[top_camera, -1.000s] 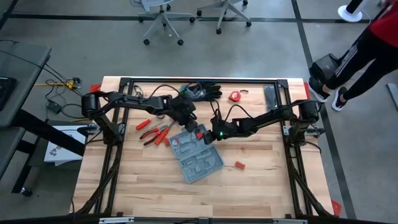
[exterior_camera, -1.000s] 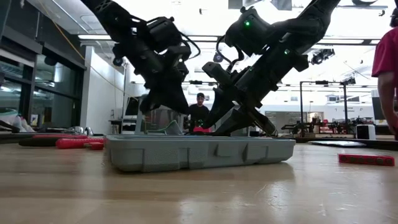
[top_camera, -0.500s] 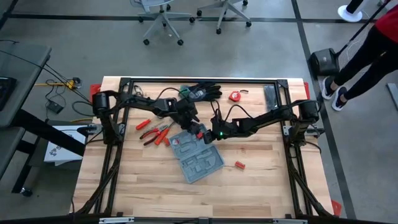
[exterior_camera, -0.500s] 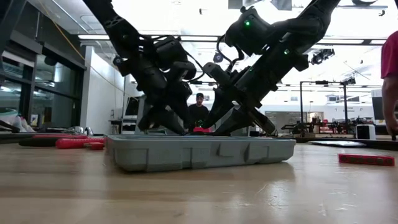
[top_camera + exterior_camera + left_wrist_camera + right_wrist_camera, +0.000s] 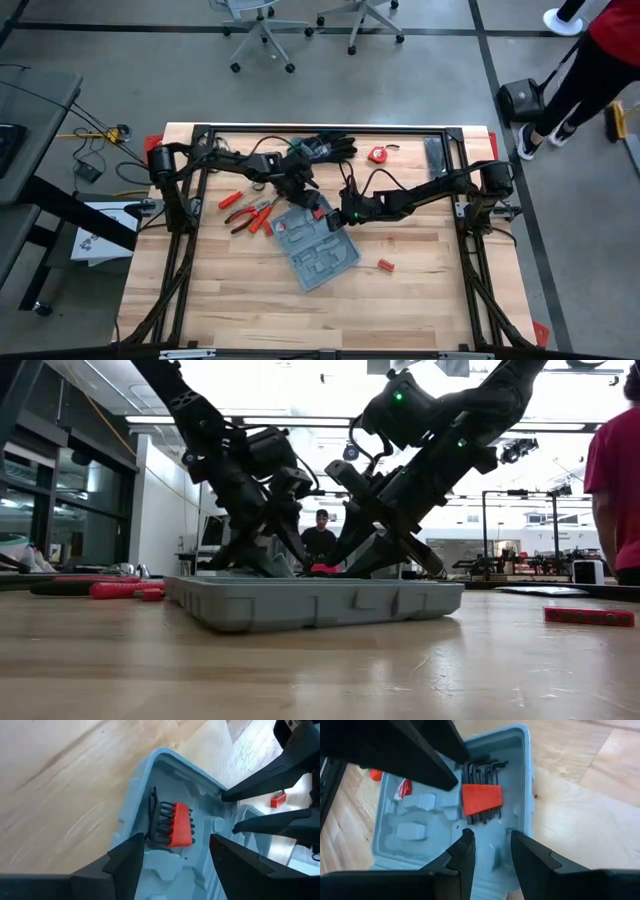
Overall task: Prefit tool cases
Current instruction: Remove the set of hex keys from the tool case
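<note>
Grey-blue plastic case (image 5: 316, 244) lies open near the table's centre, its moulded recesses holding a red-holdered set of black hex keys (image 5: 174, 824) at the far end. Left gripper (image 5: 171, 851), pinched a second ago, now stands spread over the keys. Right gripper (image 5: 491, 843) hovers unchanged, fingers partly apart, gripping nothing. Red-handled pliers (image 5: 243, 211) lie left; black gloves (image 5: 325, 146) beyond.

Robotics lab, concrete floor (image 5: 400, 90), office chairs (image 5: 262, 25), strip lighting (image 5: 330, 422)
</note>
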### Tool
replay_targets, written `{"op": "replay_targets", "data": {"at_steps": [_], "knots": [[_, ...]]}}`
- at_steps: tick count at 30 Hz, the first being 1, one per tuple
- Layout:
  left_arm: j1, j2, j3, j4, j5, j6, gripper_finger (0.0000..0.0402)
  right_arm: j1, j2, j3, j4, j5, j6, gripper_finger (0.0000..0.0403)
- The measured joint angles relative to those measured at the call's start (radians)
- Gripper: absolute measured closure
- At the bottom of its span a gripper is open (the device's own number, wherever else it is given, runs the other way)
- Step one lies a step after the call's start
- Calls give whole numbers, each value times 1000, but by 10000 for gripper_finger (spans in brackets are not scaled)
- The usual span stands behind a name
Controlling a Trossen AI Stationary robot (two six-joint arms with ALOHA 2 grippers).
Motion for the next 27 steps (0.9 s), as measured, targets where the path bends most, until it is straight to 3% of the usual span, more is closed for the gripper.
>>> {"op": "replay_targets", "data": {"at_steps": [15,27], "knots": [[-18,71,1,129,-56,-53,194,0,0,0,0,25,27,284],[-16,77,0,194,-179,47,379,1,0,0,38,57,76,284]]}}
